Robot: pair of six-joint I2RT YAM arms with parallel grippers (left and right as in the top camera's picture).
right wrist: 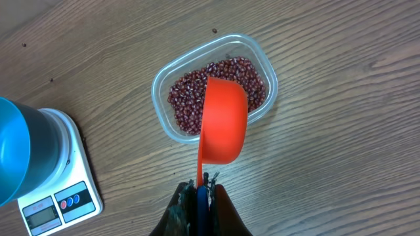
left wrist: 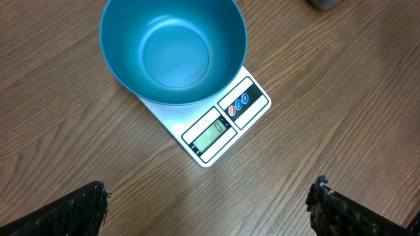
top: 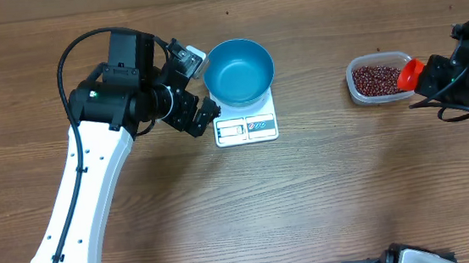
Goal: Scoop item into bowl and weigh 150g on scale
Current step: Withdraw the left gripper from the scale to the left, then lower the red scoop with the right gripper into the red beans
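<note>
**Empty bowl on the scale, beans in the tub**

Wood-grain table [top: 309,210] carries everything. The left gripper [left wrist: 207,203] is released, its two dark fingers spread wide and holding nothing, just beside the scale on the side toward the table's left edge. The right gripper [right wrist: 200,190] is clenched on the thin handle of an orange-red scoop [right wrist: 223,124], near the right edge.

The bowl [top: 238,70], bright blue, round and deep, sits upright on the back part of the scale [top: 246,128], with nothing in it. Its rim overhangs the scale's sides. Both stand about midway across the table, toward the far edge.

The scale is a flat white rectangle. Its long axis runs from the far edge toward the near edge, with the front panel at the near end, clear of the bowl. That panel has a pale green display [left wrist: 212,136] whose digits are too blurred to read. Beside the display is a label with three small round buttons [left wrist: 237,105], one red and two blue. Its lettering cannot be made out.

A clear rounded-square tub [right wrist: 157,85] stands toward the right edge, well apart from the scale. It holds the beans [right wrist: 190,98], a loose maroon layer covering its bottom.

The scoop points from the gripper toward the tub, with its cup over the tub's rim and the beans. Whether anything lies in the cup cannot be told.
</note>
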